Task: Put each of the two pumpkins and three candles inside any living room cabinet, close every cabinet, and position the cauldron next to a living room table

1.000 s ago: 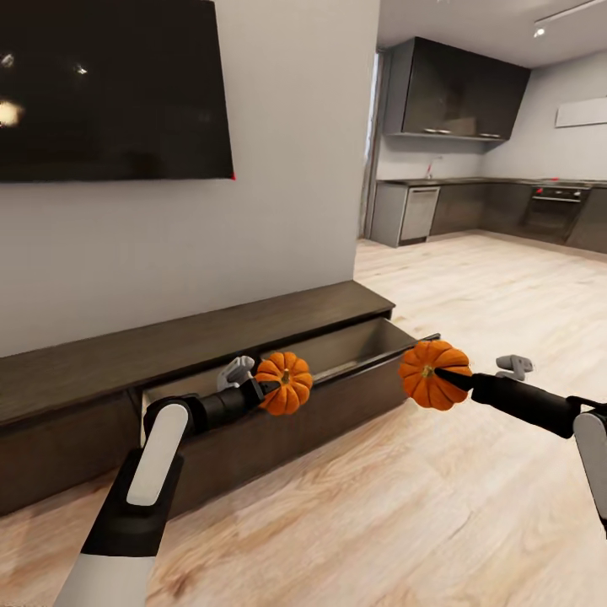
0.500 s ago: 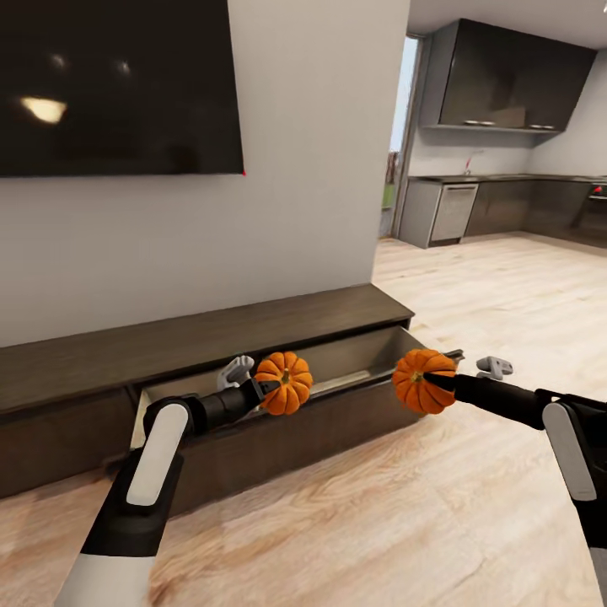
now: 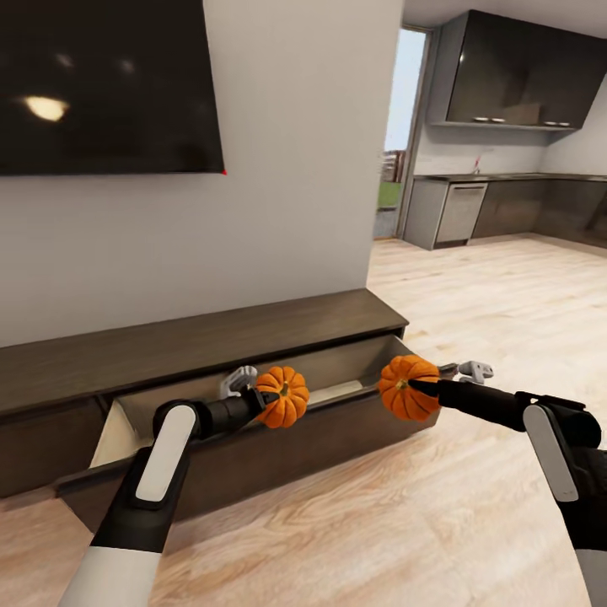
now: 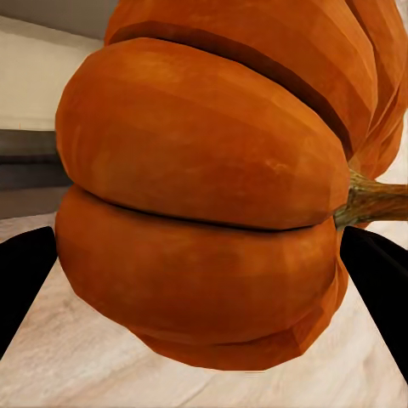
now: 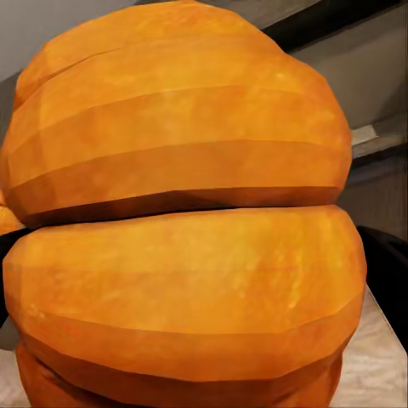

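Each of my grippers holds a ribbed orange pumpkin. The left gripper [image 3: 271, 396] is shut on one pumpkin [image 3: 284, 396], seen close up as the pumpkin [image 4: 212, 195] between dark fingers [image 4: 25, 280]. The right gripper [image 3: 415, 387] is shut on the second pumpkin [image 3: 406, 388], which looms large as the pumpkin [image 5: 183, 221]. Both hang just above the front edge of the open drawer [image 3: 346, 371] of the long dark-brown cabinet [image 3: 211, 337] under the wall. The drawer's pale inside shows. No candles are in sight.
A black TV [image 3: 101, 84] hangs on the grey wall above the cabinet. To the right, light wood floor [image 3: 489, 303] runs to a kitchen with glossy dark cupboards [image 3: 514, 76] and a doorway [image 3: 392, 143].
The view has shifted closer to the cabinet, and more of the open drawer shows. My right arm has carried its pumpkin leftward toward the drawer. The left arm holds its pose.
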Available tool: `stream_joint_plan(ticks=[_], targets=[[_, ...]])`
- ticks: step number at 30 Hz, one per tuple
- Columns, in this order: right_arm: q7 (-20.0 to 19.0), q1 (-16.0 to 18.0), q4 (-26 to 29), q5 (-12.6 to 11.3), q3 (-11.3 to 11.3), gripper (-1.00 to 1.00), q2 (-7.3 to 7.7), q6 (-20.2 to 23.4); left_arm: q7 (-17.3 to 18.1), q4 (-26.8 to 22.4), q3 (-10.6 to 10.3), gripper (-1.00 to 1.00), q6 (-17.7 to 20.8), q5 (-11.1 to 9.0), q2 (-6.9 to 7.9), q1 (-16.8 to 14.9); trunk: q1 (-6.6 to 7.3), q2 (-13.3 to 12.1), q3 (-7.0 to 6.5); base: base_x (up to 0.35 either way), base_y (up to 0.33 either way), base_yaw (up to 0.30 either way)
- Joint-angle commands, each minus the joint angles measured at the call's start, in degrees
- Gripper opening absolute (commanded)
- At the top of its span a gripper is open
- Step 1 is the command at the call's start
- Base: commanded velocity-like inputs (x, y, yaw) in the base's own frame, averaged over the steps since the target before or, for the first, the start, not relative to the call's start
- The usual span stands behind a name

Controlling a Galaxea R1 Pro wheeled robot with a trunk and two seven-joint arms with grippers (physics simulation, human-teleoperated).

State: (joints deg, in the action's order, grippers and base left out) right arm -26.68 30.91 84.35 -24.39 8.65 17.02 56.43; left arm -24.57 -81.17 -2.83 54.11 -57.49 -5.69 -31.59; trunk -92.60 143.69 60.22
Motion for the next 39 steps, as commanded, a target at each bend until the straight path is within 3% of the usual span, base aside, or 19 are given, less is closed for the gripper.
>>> stream_joint_plan(ticks=[1,5,10,18,26,33,39], targets=[[-0.33,0.04,0.00,0.00,-0.60,-1.00,-0.45,0.29,-0.66,-0.06,0.01,-1.00,0.03,-0.83,-0.01,-0.05,0.00,0.03,0.05,0.185,-0.281,0.001],[-0.21,0.03,-0.72,0.14,-2.53,-1.00,-1.88,0.46,-0.59,-0.04,0.01,-1.00,0.07,-0.73,0.12,-0.05,0.00,0.03,0.05,0.185,-0.281,0.045],[-0.30,0.23,-4.34,0.23,-2.97,-1.00,-2.11,0.46,-0.54,0.03,0.14,-1.00,0.07,-0.72,0.20,-0.05,0.00,0.03,0.05,0.193,-0.279,0.225],[-0.43,0.27,-5.41,0.19,-3.15,-1.00,-2.20,0.47,-0.03,0.30,0.26,-1.00,0.23,-0.65,0.24,-0.14,0.00,0.03,0.05,0.240,-0.253,0.274],[-0.52,0.23,-5.75,0.09,-4.54,-1.00,-2.16,0.51,0.37,5.29,0.14,-1.00,0.51,-0.94,1.36,-1.01,0.00,0.03,0.05,0.259,-0.231,0.280],[-0.61,0.22,-7.56,-0.16,-4.75,-1.00,-2.20,0.60,0.46,11.31,-0.25,-1.00,0.88,-0.98,1.43,-3.16,0.00,0.03,0.08,0.260,-0.230,0.280],[-0.71,0.23,-10.14,-0.29,-4.82,-1.00,-2.39,0.61,3.10,15.88,-0.59,-1.00,1.05,-0.86,1.46,-4.53,0.00,0.03,0.21,0.259,-0.232,0.228]])
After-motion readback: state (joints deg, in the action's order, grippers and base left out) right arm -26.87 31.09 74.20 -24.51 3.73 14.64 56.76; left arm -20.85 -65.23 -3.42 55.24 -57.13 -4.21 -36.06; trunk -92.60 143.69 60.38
